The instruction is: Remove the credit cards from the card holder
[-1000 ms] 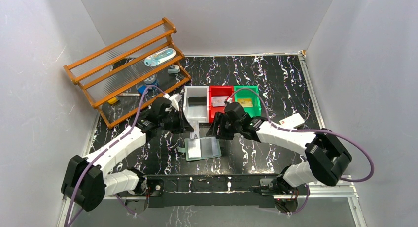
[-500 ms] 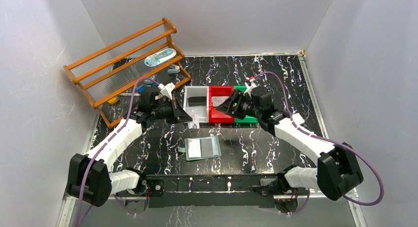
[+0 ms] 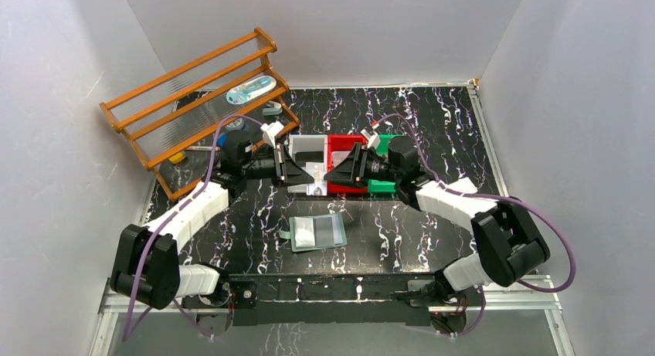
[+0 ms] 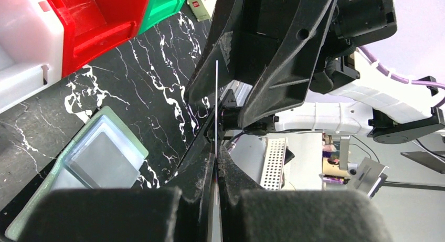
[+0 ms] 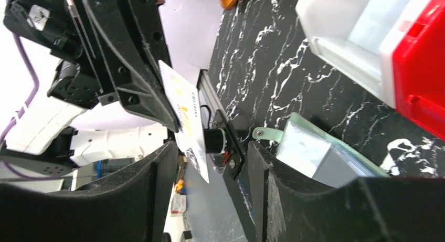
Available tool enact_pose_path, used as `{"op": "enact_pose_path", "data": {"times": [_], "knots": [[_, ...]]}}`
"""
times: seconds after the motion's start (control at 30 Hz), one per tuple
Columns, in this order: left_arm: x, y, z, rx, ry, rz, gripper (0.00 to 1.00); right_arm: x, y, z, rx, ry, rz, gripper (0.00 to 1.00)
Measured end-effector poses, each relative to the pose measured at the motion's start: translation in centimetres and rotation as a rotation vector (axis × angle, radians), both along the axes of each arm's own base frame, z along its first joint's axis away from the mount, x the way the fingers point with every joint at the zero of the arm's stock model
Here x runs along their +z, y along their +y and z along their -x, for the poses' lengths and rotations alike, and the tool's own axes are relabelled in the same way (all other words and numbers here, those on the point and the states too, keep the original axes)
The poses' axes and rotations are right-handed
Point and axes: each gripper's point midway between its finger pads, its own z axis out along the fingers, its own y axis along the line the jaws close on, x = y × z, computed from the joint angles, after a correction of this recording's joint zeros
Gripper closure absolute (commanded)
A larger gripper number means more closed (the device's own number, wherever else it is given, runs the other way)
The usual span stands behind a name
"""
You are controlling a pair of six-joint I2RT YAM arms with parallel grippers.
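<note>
In the middle of the frame the left gripper pinches a credit card, so the spread right gripper should close squarely on its free end.

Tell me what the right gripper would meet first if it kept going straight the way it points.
Most likely the credit card pinched in the left gripper: it stands directly ahead of the right gripper, whose fingers are open. Depth is hard to judge.

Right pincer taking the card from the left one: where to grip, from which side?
The free end of the credit card, beyond the left pincer. Come from the robot's right, one finger on each flat face: its edge points that way.
</note>
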Motion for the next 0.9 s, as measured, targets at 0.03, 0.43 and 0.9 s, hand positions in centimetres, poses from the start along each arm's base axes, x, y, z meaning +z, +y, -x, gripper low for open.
{"op": "enact_pose_path", "data": {"times": [0.03,0.43,0.9], "knots": [[0.0,-0.1,0.0,-0.004,0.009,0.007,1.0,0.1,0.1,0.2,0.015,0.002,-0.011,0.45],[1.1,-0.4,0.4,-0.041,0.008,0.067,1.0,1.0,0.8,1.4,0.119,0.006,-0.115,0.73],[1.6,-0.8,1.1,-0.091,0.035,0.118,1.0,2.7,1.0,1.9,0.154,-0.012,-0.202,0.84]]}}
